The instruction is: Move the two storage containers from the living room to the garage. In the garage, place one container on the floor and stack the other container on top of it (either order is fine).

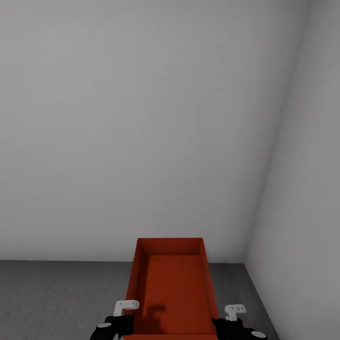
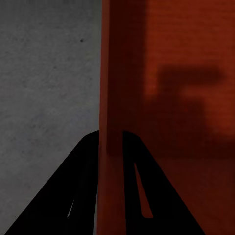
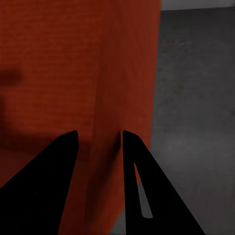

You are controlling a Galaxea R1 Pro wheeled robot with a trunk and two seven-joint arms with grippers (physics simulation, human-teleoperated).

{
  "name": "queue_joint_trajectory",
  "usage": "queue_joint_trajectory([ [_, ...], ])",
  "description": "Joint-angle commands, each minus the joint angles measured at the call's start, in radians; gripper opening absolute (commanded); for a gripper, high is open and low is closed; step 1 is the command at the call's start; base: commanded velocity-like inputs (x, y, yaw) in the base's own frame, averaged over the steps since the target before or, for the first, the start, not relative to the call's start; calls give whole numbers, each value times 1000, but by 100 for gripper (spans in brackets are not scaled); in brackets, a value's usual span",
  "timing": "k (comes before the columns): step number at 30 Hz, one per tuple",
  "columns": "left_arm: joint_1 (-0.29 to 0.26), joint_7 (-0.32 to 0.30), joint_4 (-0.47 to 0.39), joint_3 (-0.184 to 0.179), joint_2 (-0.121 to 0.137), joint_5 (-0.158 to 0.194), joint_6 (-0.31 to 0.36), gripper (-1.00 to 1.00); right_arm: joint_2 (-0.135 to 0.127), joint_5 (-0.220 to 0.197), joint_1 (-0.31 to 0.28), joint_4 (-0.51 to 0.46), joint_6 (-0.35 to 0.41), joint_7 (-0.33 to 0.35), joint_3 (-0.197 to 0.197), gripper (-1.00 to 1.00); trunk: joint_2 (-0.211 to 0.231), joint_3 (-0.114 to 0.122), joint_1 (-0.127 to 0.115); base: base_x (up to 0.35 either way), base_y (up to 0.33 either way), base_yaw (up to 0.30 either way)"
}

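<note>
The biggest thing here is the pale grey wall point(image 1: 141, 118), which takes the whole upper part of the head view, with a second wall point(image 1: 302, 189) meeting it in a corner at the right. Under them, along the bottom of the frame, is the dark grey concrete floor point(image 1: 56, 297), so I judge this is the garage.

At the bottom centre of the frame is one orange-red box point(image 1: 172, 288), open on top and empty inside. It is held up in front of the robot, one long wall in each gripper, I think so that it stays level while it is carried.

The left gripper point(image 1: 123, 317) is at the lower left of the box. In the left wrist view its dark fingers point(image 2: 142, 196) stand on both sides of the box wall point(image 2: 110, 73), pinching it. The right gripper point(image 1: 225, 320) does the same at the lower right: its fingers point(image 3: 139, 186) pinch the other wall point(image 3: 105, 98).

The floor ahead looks free for putting the box down.
</note>
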Motion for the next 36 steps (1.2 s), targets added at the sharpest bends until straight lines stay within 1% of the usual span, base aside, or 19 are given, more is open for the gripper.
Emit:
queue_joint_trajectory([
  [1,-1,9,-35,2,-21,-3,6,-100,6,9,1,2,0,8,32,-100,-1,-2,1,323,-5,0],
  [12,-1,14,-35,2,-22,-3,7,-100,6,9,1,2,0,7,31,-100,-1,-2,1,325,-104,0],
  [16,-1,14,-35,2,-22,-2,6,-100,6,9,1,2,0,8,31,-100,-1,-2,1,219,-170,0],
  [22,-1,14,-35,2,-24,-2,5,-100,6,9,1,2,0,8,29,-100,-1,-2,1,5,-61,0],
  [36,-1,14,-34,2,-24,-3,5,-100,6,9,1,2,0,8,29,-100,-1,-2,1,-91,-277,0],
])
